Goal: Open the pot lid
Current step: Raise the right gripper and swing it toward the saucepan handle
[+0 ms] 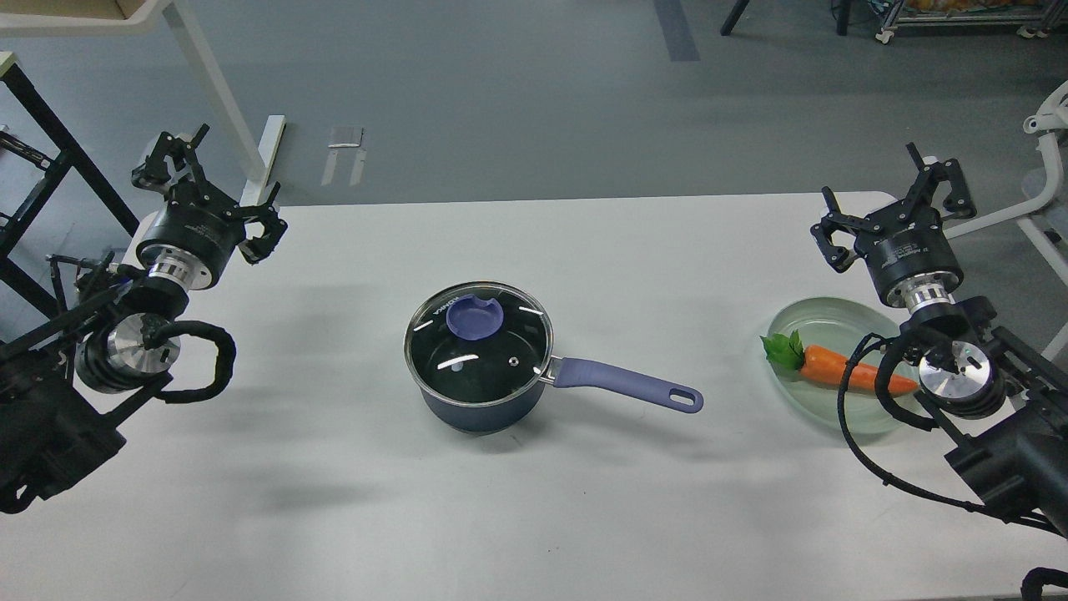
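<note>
A dark navy pot (477, 409) stands at the middle of the white table, its long lavender handle (627, 386) pointing right. The clear glass lid (467, 351) with a metal rim sits closed on it, lavender knob (475, 318) on top. My left gripper (207, 194) hovers open over the table's far left corner, well away from the pot. Over the far right side my right gripper (894, 206) is open too, with nothing between its fingers.
A pale green glass dish (822, 319) holding an orange toy carrot (843, 367) with green leaves lies at the right, partly under my right arm. White table legs and a black frame stand on the grey floor beyond the table's far left.
</note>
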### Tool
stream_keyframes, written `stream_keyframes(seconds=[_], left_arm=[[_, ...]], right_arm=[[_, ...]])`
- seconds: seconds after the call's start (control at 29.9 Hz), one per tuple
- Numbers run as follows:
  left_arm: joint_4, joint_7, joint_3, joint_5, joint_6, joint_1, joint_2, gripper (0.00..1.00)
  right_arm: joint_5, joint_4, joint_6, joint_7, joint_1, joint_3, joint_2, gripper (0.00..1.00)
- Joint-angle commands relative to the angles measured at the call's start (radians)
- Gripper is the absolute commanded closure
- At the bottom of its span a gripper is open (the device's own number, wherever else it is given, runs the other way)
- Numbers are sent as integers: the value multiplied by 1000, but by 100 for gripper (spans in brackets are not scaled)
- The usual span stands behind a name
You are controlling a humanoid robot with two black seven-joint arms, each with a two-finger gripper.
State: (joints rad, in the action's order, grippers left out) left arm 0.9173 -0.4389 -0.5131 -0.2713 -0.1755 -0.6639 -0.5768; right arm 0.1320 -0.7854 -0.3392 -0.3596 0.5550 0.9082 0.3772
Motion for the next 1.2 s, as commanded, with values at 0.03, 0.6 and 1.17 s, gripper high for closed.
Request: stream_keyframes(seconds=[0.03,0.6,1.17], left_arm=[[0,-6,-2,1,1,6,-3,1],[1,11,16,15,-9,15,-57,1],[26,11,16,234,-64,-26,-83,1]], right_arm=[[1,5,3,-1,36,-52,5,0],[-8,-75,-3,-7,235,-322,235,0],[-532,-434,75,-7,670,-878,394,0]])
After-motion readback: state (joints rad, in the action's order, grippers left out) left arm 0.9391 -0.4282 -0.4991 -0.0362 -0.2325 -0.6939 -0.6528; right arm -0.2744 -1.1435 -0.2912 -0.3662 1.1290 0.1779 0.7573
